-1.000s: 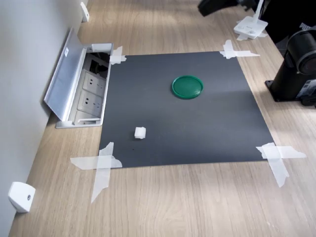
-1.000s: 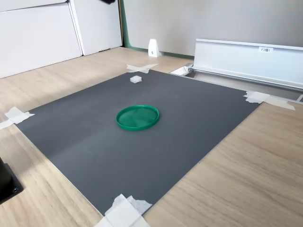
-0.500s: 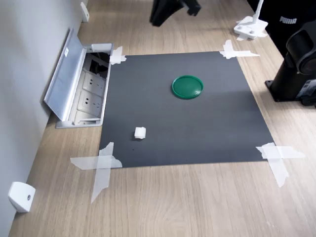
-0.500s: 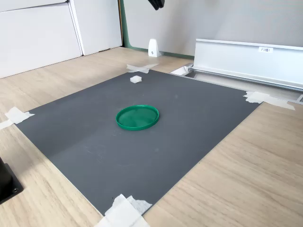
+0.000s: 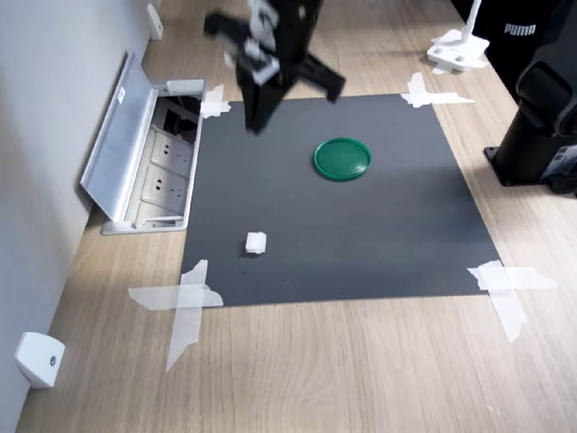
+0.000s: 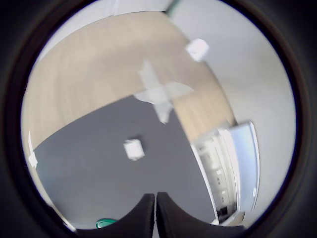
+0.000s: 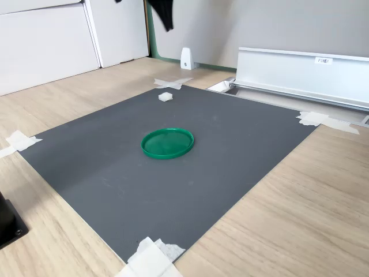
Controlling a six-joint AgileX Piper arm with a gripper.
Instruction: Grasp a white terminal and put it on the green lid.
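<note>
Black and blurred, my gripper (image 5: 257,122) hangs in the air above the far-left part of the dark grey mat (image 5: 379,225) in the first exterior view. In the wrist view its two fingers (image 6: 141,213) meet edge to edge with nothing between them.

Below it, the white terminal (image 5: 256,242) sits alone on the mat near the front-left corner in the first exterior view, well apart from my gripper; the wrist view shows it (image 6: 133,149) as a small pale block on the grey. The green lid (image 5: 343,159) lies flat and bare further back toward the mat's middle, well apart from the terminal.

White tape crosses (image 5: 185,302) hold the mat's corners to the wooden table (image 5: 343,370). An open socket box (image 5: 158,176) lies beside the mat's left edge.
</note>
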